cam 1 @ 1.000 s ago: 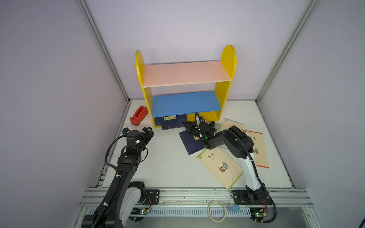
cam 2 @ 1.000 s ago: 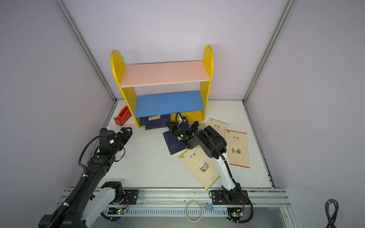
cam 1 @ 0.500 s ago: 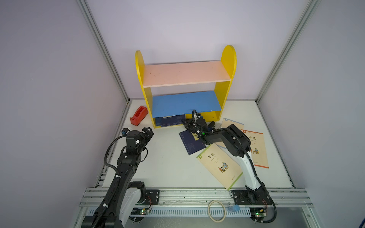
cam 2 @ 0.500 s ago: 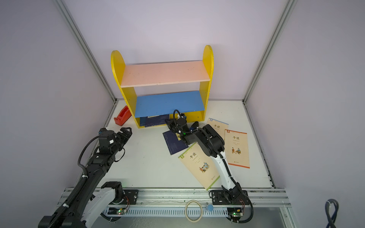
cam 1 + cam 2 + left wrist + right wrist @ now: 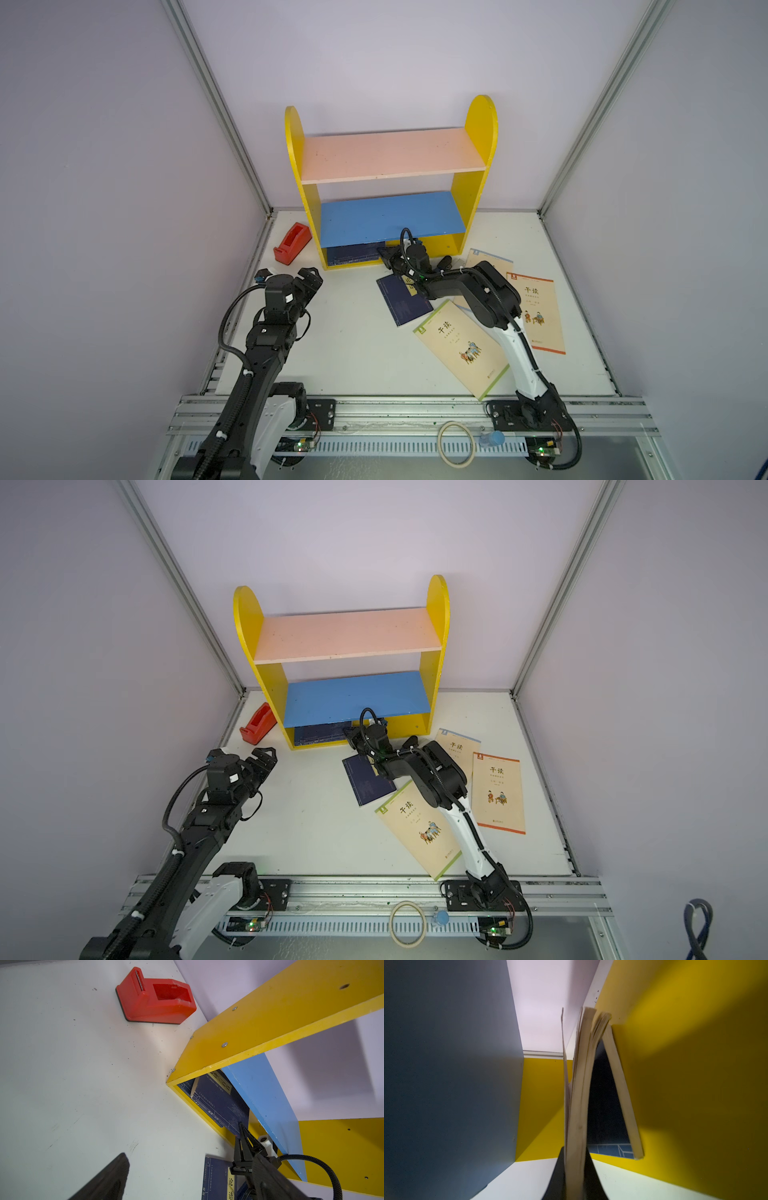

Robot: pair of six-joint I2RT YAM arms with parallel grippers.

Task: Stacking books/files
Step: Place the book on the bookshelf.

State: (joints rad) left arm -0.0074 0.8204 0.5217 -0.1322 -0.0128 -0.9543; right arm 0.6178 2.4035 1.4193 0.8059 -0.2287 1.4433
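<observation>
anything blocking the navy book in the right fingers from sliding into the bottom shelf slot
Nothing visible. Another navy book already lies in the slot under the held book, but the space ahead looks open.

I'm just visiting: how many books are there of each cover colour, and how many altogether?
Navy books: 3 (loose navy book on the table, upper navy book and lower navy book in the shelf's bottom compartment)
Cream books: 3 (front cream book, orange-edged cream book, half-hidden cream book under the right arm)
Total: 6
</observation>
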